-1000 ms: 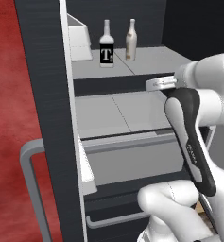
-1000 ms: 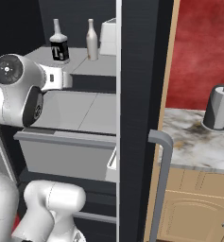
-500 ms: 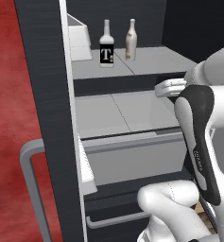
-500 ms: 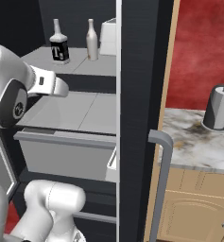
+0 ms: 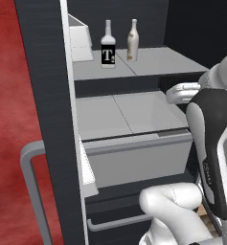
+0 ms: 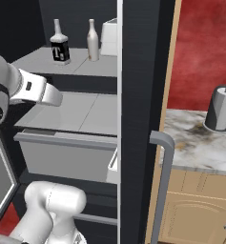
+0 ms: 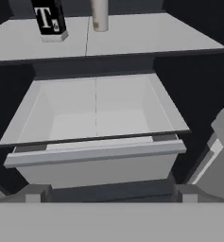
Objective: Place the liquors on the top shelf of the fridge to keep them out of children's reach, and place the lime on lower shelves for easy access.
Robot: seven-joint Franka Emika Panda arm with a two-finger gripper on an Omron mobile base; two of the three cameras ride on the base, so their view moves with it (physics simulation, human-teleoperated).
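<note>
Both liquors stand upright on the highest fridge shelf (image 5: 153, 60) in view. The clear square bottle with the black "T" label (image 5: 107, 49) is on the left and the slim beige one (image 5: 132, 46) sits just to its right. My gripper (image 7: 111, 194) is open, its fingertips (image 7: 35, 194) wide apart with nothing between them. It faces the lower shelf (image 7: 97, 111) and the drawer-like bin (image 7: 94, 163) from outside the fridge. Its white hand (image 5: 182, 92) hovers at the fridge's right front, level with that lower shelf. The lime is out of view.
The open fridge door (image 5: 48, 95) with its grey bar handle (image 6: 162, 181) stands beside the shelves. A white bin (image 5: 79, 38) sits on the inside of the door, beside the bottles' shelf. A grey paper-towel roll (image 6: 221, 108) stands on the marble counter (image 6: 195, 143) above tan cabinets.
The hand has drawn back from the fridge and sunk slightly, from shelf-edge height toward the lower shelf. The bottles have not moved, and the jaws have stayed wide.
</note>
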